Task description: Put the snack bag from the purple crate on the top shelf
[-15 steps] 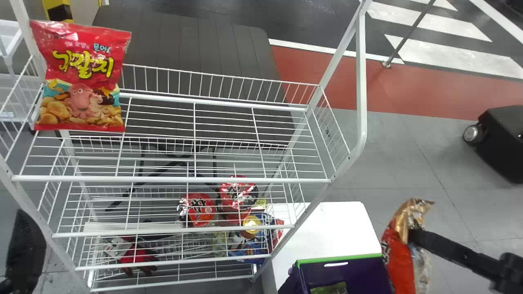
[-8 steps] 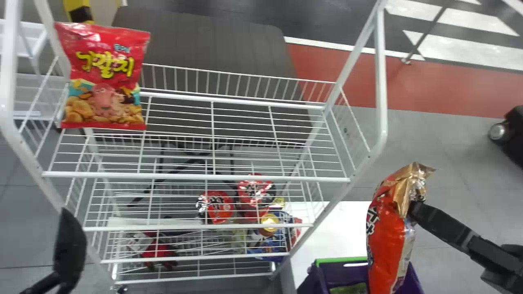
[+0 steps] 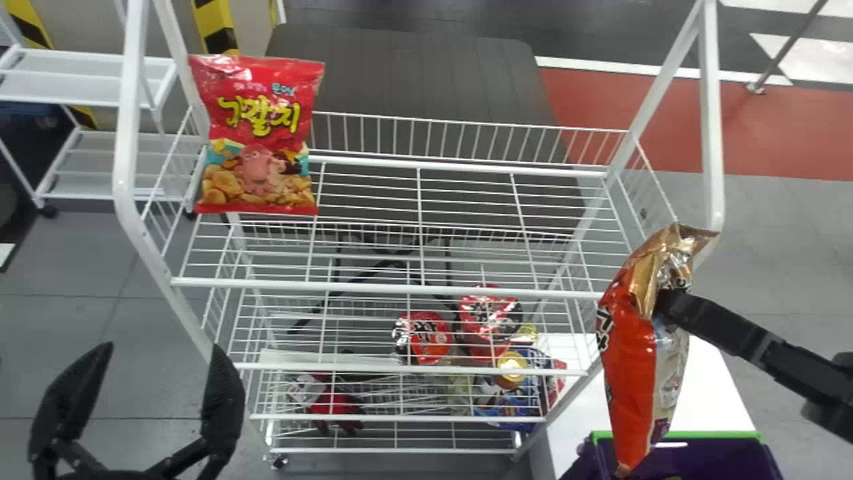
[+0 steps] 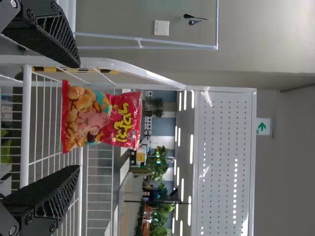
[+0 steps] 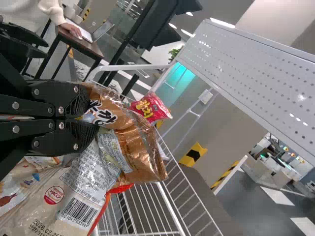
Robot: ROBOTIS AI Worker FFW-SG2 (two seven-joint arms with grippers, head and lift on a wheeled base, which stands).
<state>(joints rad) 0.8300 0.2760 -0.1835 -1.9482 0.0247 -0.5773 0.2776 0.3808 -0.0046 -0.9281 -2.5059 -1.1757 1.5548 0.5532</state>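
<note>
The orange and gold snack bag (image 3: 640, 347) hangs upright at the shelf's right front corner, with my right gripper (image 3: 666, 303) shut on its upper part. In the right wrist view the right gripper (image 5: 91, 115) pinches the crinkled snack bag (image 5: 133, 147). The purple crate (image 3: 693, 460) is below the bag, at the bottom right. My left gripper (image 3: 156, 387) stands open at the lower left, in front of the rack; in the left wrist view the left gripper (image 4: 74, 115) has its fingers wide apart. The top shelf (image 3: 420, 287) is a white wire basket.
A red snack bag (image 3: 256, 133) stands upright at the top shelf's left end; wire rails and posts edge the shelf. Red cups (image 3: 423, 337) sit on a lower level. A white table (image 3: 713, 393) is right of the rack.
The rack and crate have shifted right in the head view. The right gripper has raised the orange bag out above the crate. Both fingers of the left gripper have come into view.
</note>
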